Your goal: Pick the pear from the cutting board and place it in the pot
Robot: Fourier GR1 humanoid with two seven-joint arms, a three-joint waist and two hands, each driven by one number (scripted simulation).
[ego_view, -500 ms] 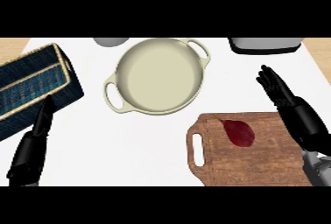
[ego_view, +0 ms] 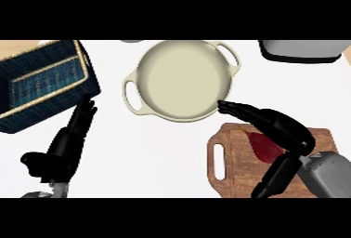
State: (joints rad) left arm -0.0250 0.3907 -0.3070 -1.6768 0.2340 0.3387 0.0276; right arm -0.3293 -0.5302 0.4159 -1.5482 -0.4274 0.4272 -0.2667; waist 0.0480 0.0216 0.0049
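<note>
The pear (ego_view: 263,145), a dark red shape, lay on the wooden cutting board (ego_view: 237,179) at the lower right of the head view, partly hidden under the right hand (ego_view: 277,126). That hand hung over it with its fingers (ego_view: 233,108) stretched out toward the rim of the pot (ego_view: 182,80) and its thumb reaching down across the board; the fingers looked extended, not curled, and held nothing, though whether the palm touched the fruit could not be told from this angle.

The step in hand was judged to be the approach to the grasp: the pear was not yet lifted and the cream, two-handled pot stood empty just beyond the board's upper left corner. The next move would call for the fingers and thumb to close round the pear, then a short carry up and to the left over the near rim.

The left hand (ego_view: 68,139) rested at the lower left, fingers straight, pointing up toward a dark blue woven basket (ego_view: 41,79) near the upper left corner.

Everything stood on a white tabletop (ego_view: 165,158). A grey, dark-based vessel (ego_view: 302,50) sat at the upper right edge, cut off by the view; a strip of tan surface showed at the far upper left.
</note>
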